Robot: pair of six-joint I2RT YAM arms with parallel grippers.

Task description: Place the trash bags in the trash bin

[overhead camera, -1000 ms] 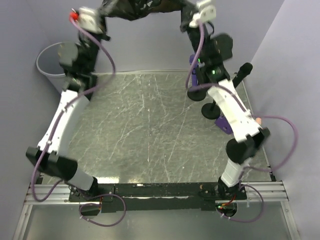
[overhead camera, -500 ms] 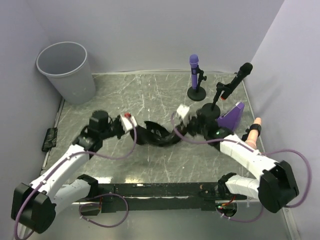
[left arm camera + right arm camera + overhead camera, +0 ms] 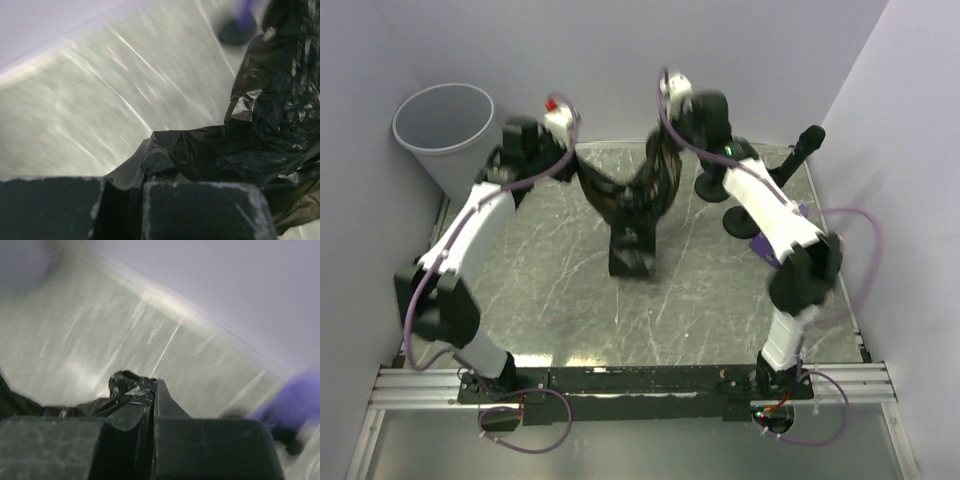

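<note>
The trash bag (image 3: 632,250) blurs at its lower end overhead; a purple shape (image 3: 292,402) smears off the right wrist view's edge; the right arm (image 3: 770,215) hides most of a microphone stand (image 3: 710,187).

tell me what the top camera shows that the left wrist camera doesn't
Only the top view: the grey bin in the far left corner, both arms, and the right gripper shut on one end of the black bag, which sags between the two arms.
Only the left wrist view: a close look at the left gripper shut on a fold of the bag's edge, and the crinkles in the plastic.
Both: the bag and the scratched table.
</note>
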